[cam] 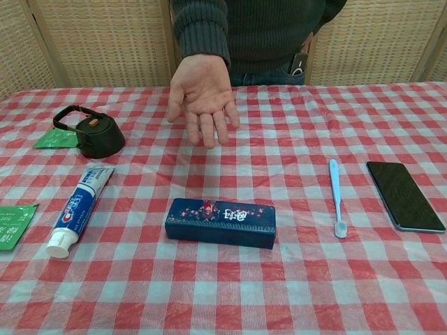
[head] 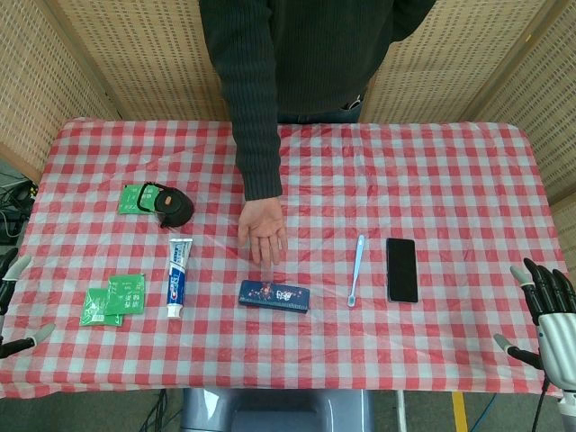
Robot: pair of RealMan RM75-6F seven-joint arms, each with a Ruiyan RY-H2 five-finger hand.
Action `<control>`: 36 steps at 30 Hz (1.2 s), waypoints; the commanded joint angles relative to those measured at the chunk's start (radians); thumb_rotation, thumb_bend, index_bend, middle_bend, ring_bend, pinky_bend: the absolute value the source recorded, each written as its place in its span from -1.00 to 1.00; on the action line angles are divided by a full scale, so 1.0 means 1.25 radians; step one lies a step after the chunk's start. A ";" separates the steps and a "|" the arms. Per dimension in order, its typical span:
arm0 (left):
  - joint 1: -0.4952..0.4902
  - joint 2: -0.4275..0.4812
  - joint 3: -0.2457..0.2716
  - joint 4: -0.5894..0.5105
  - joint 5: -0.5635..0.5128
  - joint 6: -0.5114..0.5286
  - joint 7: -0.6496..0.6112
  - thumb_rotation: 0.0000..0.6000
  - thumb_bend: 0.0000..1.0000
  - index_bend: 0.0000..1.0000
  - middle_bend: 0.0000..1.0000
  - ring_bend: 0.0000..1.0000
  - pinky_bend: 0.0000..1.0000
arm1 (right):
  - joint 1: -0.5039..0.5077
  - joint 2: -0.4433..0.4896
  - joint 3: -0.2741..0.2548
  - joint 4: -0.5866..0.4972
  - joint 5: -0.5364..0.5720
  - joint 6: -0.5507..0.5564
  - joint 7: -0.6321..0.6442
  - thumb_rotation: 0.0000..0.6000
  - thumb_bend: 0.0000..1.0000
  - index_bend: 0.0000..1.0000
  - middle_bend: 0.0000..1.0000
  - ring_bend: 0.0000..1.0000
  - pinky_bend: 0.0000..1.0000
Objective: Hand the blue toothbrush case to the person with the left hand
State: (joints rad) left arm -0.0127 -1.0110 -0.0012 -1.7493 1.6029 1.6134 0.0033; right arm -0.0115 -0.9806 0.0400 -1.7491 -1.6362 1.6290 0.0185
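Observation:
The blue toothbrush case [head: 274, 296] [cam: 220, 222] lies flat near the table's front middle, its long side across the table. Just beyond it the person's hand [head: 262, 230] [cam: 203, 96] is held out palm up over the cloth. My left hand [head: 13, 301] shows only at the far left edge of the head view, fingers apart, well left of the case and holding nothing. At the far right edge my right hand [head: 543, 310] stands open, fingers spread, also empty. Neither hand appears in the chest view.
A toothpaste tube [head: 177, 277] [cam: 79, 209] lies left of the case, with green packets [head: 115, 299] beyond it. A small black teapot [head: 171, 206] [cam: 93, 132] stands at the back left. A light blue toothbrush [head: 356, 269] [cam: 336, 197] and a black phone [head: 401, 269] [cam: 404, 195] lie to the right.

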 commanded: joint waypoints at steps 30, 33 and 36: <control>-0.475 -0.303 -0.115 0.012 -0.229 -0.669 0.386 1.00 -0.96 -0.82 -1.00 -0.86 -0.77 | 0.028 -0.003 0.031 0.019 0.099 -0.068 0.003 1.00 -1.00 -0.88 -1.00 -1.00 -1.00; -0.517 -0.353 -0.123 0.031 -0.320 -0.694 0.445 1.00 -0.96 -0.80 -1.00 -0.85 -0.77 | 0.031 -0.007 0.032 0.020 0.105 -0.074 -0.005 1.00 -1.00 -0.88 -1.00 -1.00 -1.00; -0.559 -0.405 -0.129 0.060 -0.392 -0.700 0.488 1.00 -0.96 -0.78 -1.00 -0.83 -0.72 | 0.032 -0.009 0.032 0.022 0.110 -0.077 -0.007 1.00 -1.00 -0.88 -1.00 -1.00 -1.00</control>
State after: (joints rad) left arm -0.6528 -1.4500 -0.1464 -1.7121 1.1936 0.7643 0.5640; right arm 0.0281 -0.9918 0.0802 -1.7221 -1.4992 1.5323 0.0095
